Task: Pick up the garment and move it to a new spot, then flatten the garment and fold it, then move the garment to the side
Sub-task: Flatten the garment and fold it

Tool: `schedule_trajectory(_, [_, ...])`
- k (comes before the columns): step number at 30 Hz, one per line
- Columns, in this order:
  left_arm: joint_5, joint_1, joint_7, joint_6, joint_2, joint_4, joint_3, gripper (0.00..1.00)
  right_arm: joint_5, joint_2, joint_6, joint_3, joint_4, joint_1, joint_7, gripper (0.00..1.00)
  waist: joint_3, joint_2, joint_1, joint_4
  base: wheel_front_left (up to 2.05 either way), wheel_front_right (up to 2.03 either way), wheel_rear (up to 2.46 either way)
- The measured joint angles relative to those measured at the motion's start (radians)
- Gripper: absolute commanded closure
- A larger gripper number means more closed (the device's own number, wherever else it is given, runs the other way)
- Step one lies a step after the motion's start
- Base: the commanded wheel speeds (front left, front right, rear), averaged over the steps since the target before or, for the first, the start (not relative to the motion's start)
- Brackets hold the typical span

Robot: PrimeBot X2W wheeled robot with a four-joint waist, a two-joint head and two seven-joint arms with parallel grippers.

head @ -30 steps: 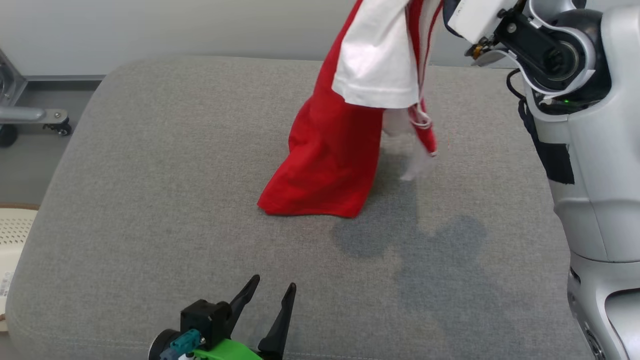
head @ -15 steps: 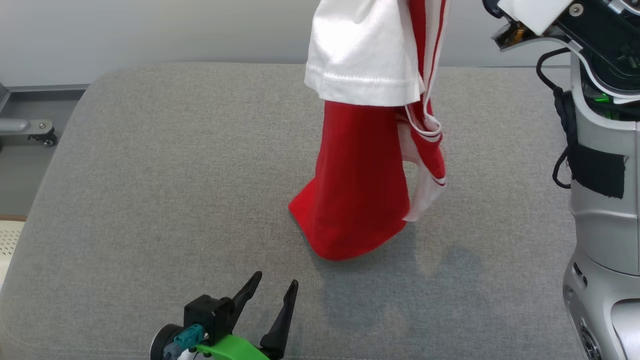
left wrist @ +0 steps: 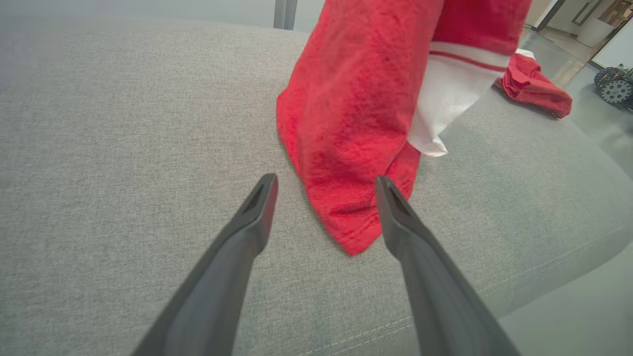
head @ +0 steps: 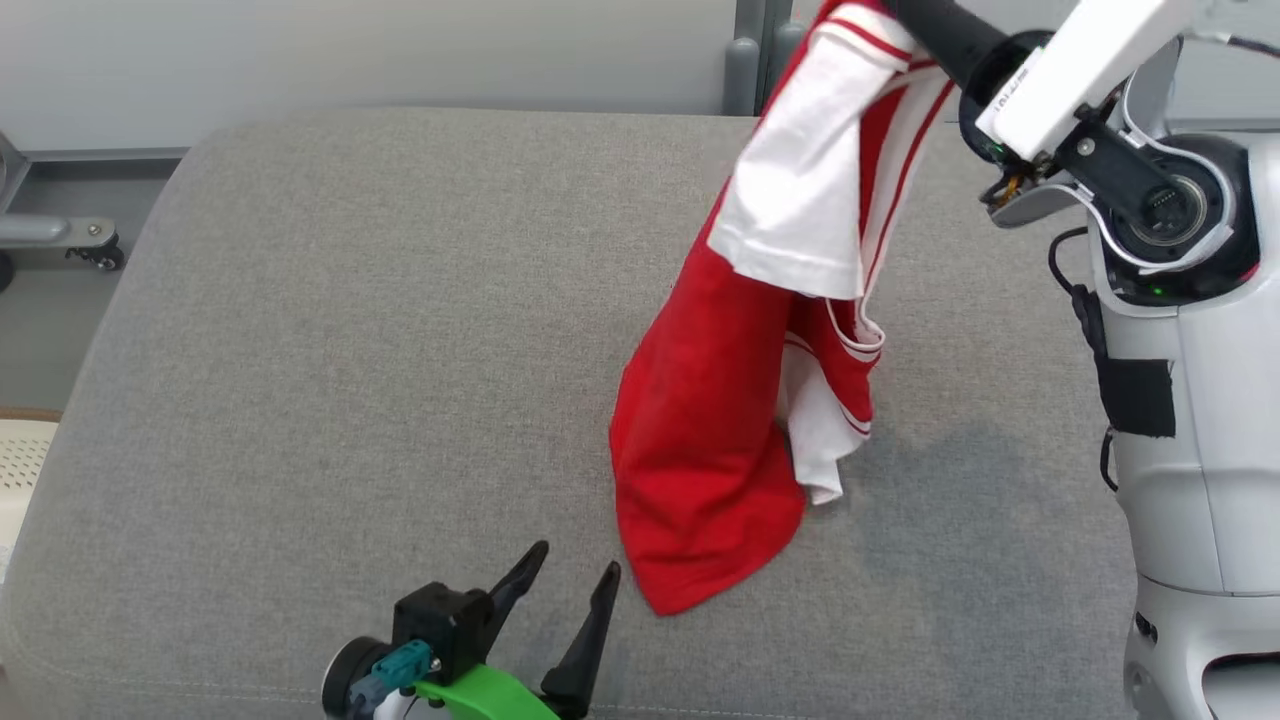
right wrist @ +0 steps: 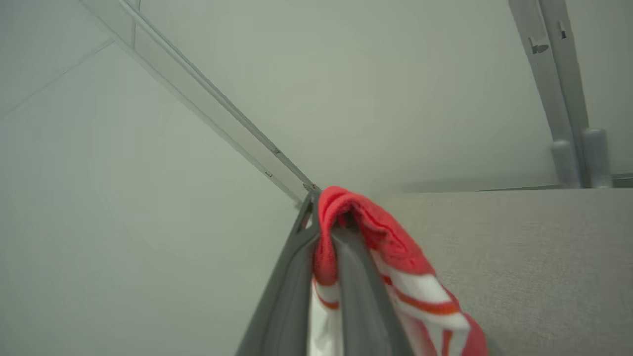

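Cloth (left wrist: 536, 88), crumpled red, lies beyond the garment (left wrist: 346, 123) in left wrist view.

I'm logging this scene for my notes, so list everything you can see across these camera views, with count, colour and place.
garment: one, red and white, hanging from the right pincer, lower hem touching the padded surface
second cloth: one, red, crumpled near the padded surface's far edge, seen in the left wrist view
padded surface: one, grey, in front of the robot
metal frame with caster: one, grey, on the floor at the head view's left
perforated object: one, white, at the head view's left edge
upright posts: two, grey, behind the padded surface
left pincer: one, dark fingers, open, near the garment's hem
right pincer: one, dark fingers, shut on the garment's top
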Motion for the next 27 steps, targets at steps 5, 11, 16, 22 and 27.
schedule_trajectory(5, [0.0,-0.048,0.008,-0.019,-0.007,-0.009,-0.039,0.0,-0.172,0.001,0.0,-0.109,0.125,0.012,-0.083,1.0,0.033,0.0,0.0,0.017,0.0,0.0,0.0])
schedule_trajectory(11, [0.0,-0.11,0.011,-0.041,-0.019,-0.011,-0.083,0.0,-0.346,-0.035,0.0,-0.201,0.242,0.012,-0.155,1.0,0.081,0.0,0.0,0.052,0.0,0.0,0.0])
schedule_trajectory(16, [-0.04,-0.16,0.008,-0.075,-0.03,0.01,-0.128,0.0,-0.374,-0.049,0.0,-0.237,0.312,0.059,-0.225,1.0,0.123,0.0,0.0,0.086,0.0,0.0,0.0])
schedule_trajectory(22, [-0.139,-0.16,0.025,-0.097,-0.033,0.012,-0.21,0.0,-0.347,-0.003,0.0,-0.226,0.346,0.121,-0.255,1.0,0.14,0.0,0.0,0.073,0.0,0.0,0.0])
schedule_trajectory(27, [-0.224,-0.175,0.053,-0.107,-0.034,-0.005,-0.305,0.0,-0.298,0.002,0.0,-0.211,0.351,0.124,-0.286,1.0,0.15,0.0,0.0,0.035,0.0,0.0,0.0])
